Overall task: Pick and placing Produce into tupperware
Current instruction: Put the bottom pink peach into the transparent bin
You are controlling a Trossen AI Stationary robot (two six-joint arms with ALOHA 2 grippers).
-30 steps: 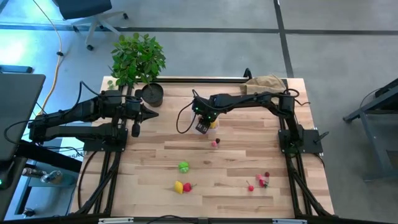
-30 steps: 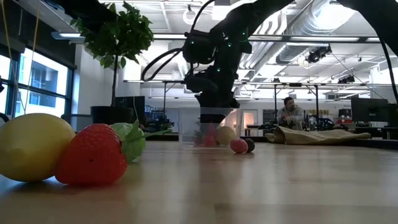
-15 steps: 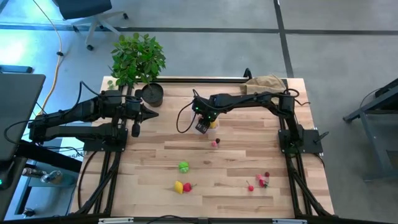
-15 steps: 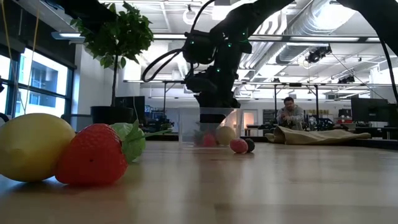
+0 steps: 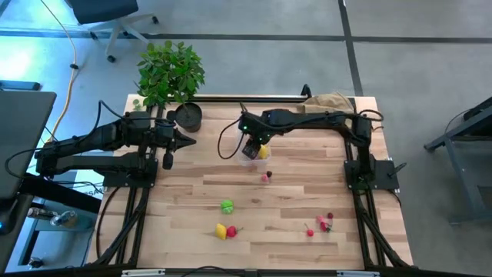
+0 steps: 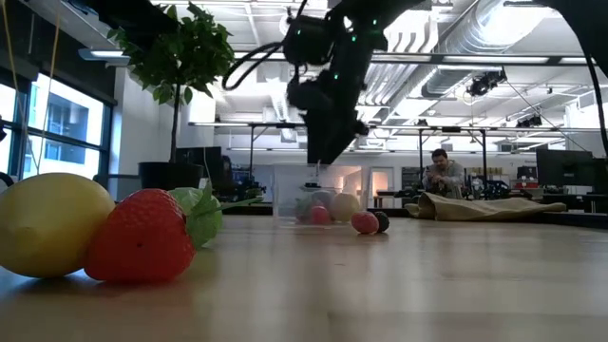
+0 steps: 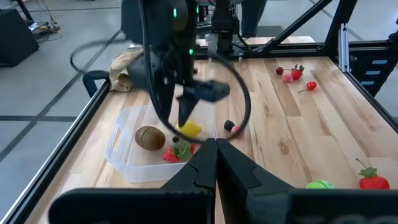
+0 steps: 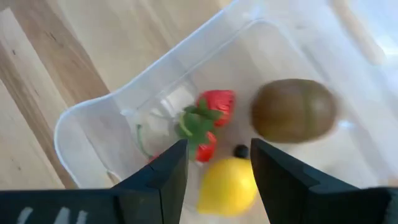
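The clear tupperware [image 8: 93, 124] stands on the table behind the middle; it also shows in the high view [image 5: 247, 154] and the left wrist view [image 7: 127, 162]. In it lie a brown kiwi [image 8: 293, 111], a strawberry [image 8: 214, 106] and a yellow lemon [image 8: 229, 185]. My right gripper [image 6: 323, 157] is open and empty, pointing down, just above the tub [image 6: 323, 199]. My left gripper [image 5: 188, 140] is shut and empty at the table's left side, by the plant pot.
Loose produce lies on the table: a pink and a dark berry [image 5: 265, 176], a green round fruit [image 5: 227, 205], a lemon with a strawberry [image 5: 224, 231] and red berries [image 5: 323, 225]. A potted plant [image 5: 187, 115] stands at the far left and a tan paper bag [image 5: 327, 101] at the far right.
My right gripper has risen out of the tupperware and now stands clear above it. The lemon, kiwi and strawberry have stayed in the tub.
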